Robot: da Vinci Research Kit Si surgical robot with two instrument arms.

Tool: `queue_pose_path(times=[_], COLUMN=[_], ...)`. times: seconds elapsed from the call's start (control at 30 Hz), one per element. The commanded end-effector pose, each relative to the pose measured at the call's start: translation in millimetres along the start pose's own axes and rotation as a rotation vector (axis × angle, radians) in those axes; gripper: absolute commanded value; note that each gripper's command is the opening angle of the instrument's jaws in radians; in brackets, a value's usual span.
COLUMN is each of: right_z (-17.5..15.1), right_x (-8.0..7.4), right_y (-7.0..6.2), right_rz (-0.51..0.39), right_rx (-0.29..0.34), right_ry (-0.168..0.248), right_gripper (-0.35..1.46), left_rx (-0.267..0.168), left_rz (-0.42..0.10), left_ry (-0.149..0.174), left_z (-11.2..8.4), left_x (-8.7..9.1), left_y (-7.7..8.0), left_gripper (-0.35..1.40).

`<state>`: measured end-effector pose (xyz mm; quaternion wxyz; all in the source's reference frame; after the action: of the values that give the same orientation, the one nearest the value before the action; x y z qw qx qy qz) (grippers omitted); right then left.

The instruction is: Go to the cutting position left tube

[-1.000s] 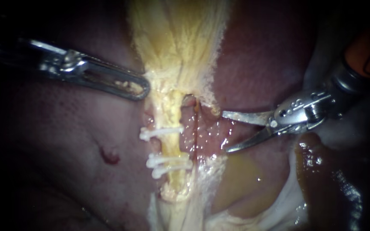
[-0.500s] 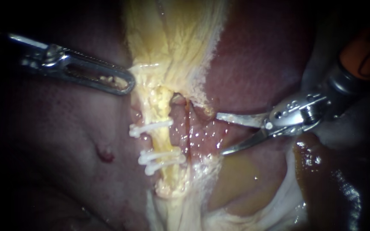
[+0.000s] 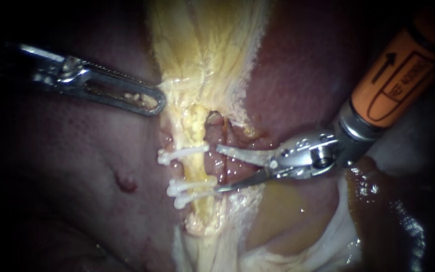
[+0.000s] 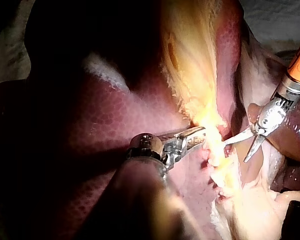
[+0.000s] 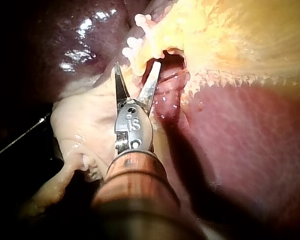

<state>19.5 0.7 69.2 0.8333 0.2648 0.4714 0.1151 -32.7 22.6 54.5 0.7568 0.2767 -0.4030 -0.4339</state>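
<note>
- Tube position: the left tube [image 3: 199, 168] is running top to bottom mid-frame in the endoscope view. It is yellowish, with a pink strand [image 3: 223, 163] lying just beside it on its right.
- White clips are crossing it: an upper clip [image 3: 182, 153] alone and a lower pair of clips [image 3: 192, 191] close together. A bare stretch of tube is showing between them.
- The right instrument [image 3: 217, 168] is coming in from the upper right, with its blades standing spread and gripping nothing.
- Its blade tips are sitting at the tube's right edge, one just beside the upper clip and the other just beside the lower pair. The pink strand is lying between the blades.
- The left instrument [image 3: 157, 103] is lying at upper left, and its jaws look to be pinching the edge of the yellow tissue [image 3: 207, 50] above the clips.
- Liver [image 3: 76, 166] is lying dark red on both sides.
</note>
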Motion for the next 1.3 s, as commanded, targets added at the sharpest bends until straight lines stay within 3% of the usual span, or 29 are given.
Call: queue_pose_path(times=[0.03,0.23,0.53,0.7,1.3], right_z=[0.3,1.9,2.3,2.5,5.4], right_x=[-0.3,-2.2,-2.9,-2.6,0.8], right_y=[0.1,1.5,3.3,3.1,1.1], right_rz=[0.002,0.029,0.047,0.046,0.089], right_rx=[0.008,0.044,0.078,0.096,0.231], right_ry=[0.0,-0.011,-0.02,-0.013,0.093], right_gripper=[1.45,1.45,1.45,1.45,1.45], left_rx=[0.001,0.001,0.001,0.001,0.002], left_rz=[0.0,0.0,-0.001,-0.001,-0.001], left_ry=[0.0,0.0,0.0,0.0,0.001], left_z=[-0.1,-0.1,-0.1,-0.1,0.2], left_x=[0.0,0.0,0.0,0.0,-0.1], left_y=[-0.1,-0.1,-0.2,-0.2,-0.2], left_gripper=[-0.35,-0.35,-0.35,-0.35,-0.35])
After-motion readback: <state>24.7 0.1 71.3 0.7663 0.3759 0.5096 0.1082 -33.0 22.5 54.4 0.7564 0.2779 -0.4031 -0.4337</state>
